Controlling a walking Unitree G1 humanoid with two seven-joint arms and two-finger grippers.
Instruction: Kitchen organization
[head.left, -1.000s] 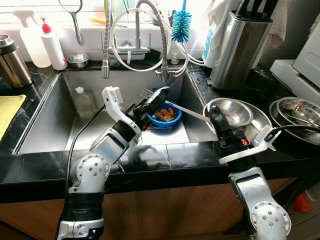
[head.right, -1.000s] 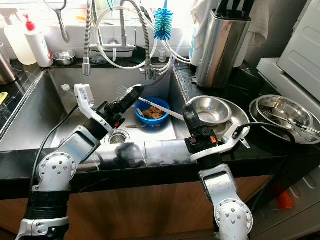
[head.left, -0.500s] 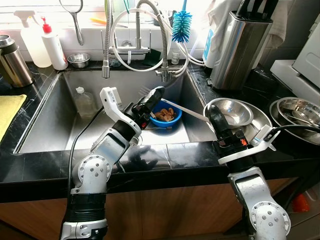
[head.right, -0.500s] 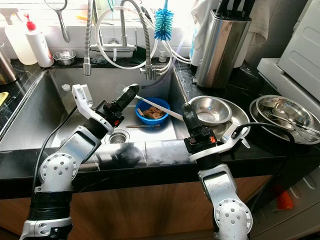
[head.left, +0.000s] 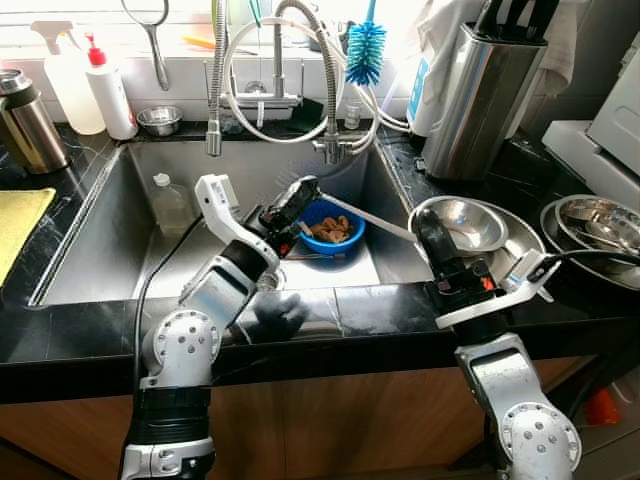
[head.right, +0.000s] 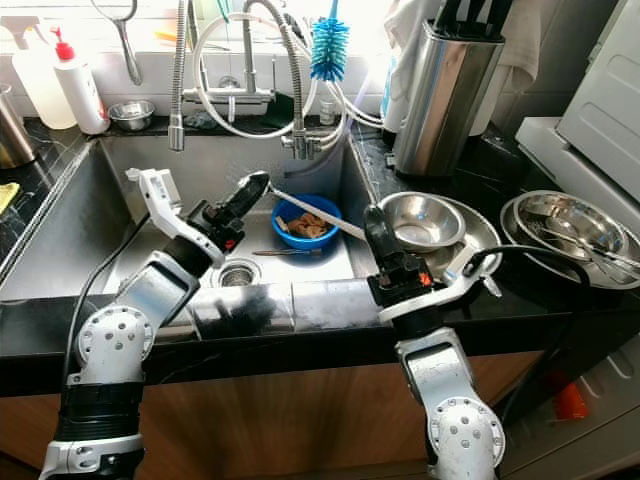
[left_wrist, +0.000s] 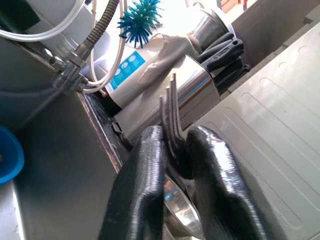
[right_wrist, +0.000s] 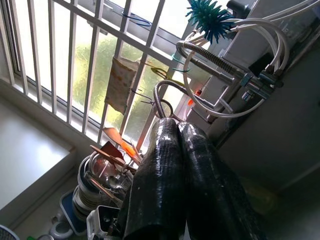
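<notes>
My left gripper (head.left: 298, 194) hangs over the sink (head.left: 100, 250), just left of a blue bowl (head.left: 336, 228) that holds brown scraps. It is shut on a metal fork (left_wrist: 171, 112), whose tines stick out between the black fingers (left_wrist: 145, 165). The fork's long white handle (head.left: 372, 219) leans over the blue bowl towards my right gripper. My right gripper (head.left: 425, 224) is shut on the end of the fork's handle and points up at the counter's front edge, beside a steel bowl (head.left: 472, 222).
A clear plastic bottle (head.left: 168, 202) lies in the sink's left part and a small utensil (head.right: 281, 253) lies near the drain (head.right: 237, 272). Faucet hoses (head.left: 300, 90) and a blue brush (head.left: 365, 50) hang behind. A knife block (head.left: 485, 90) and more steel bowls (head.left: 592, 225) stand at the right.
My left gripper has drifted to the left with the fork, away from the blue bowl's rim. The right arm has stayed put.
</notes>
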